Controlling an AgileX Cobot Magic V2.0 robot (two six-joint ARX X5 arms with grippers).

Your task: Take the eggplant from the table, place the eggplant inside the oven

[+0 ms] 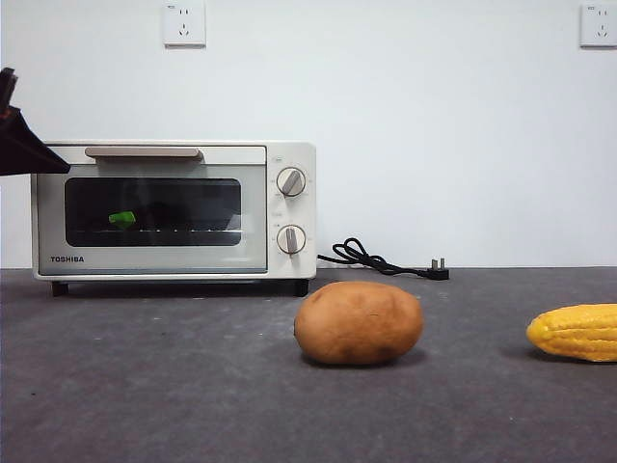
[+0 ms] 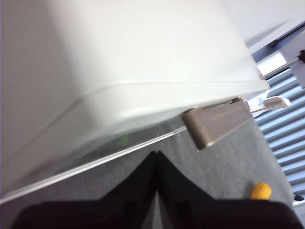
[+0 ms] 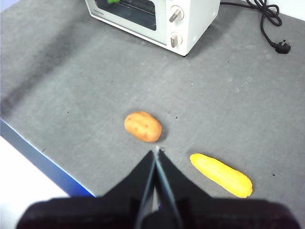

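Front view, left to right: a black gripper tip juts in at the upper left edge, just beside the top left corner of the oven, which stands at the far left of the table with its door shut. Through the dark glass the green cap of the eggplant shows on the rack; its purple body is hard to make out. A black power cord lies right of the oven. Nearer, a brown potato sits mid-table, and a yellow corn cob lies at the right edge.

The left gripper hovers close in front of the oven door's upper left corner by the beige handle, jaws pressed together, holding nothing. The right gripper hangs high over the near table between potato and corn, jaws closed and empty.
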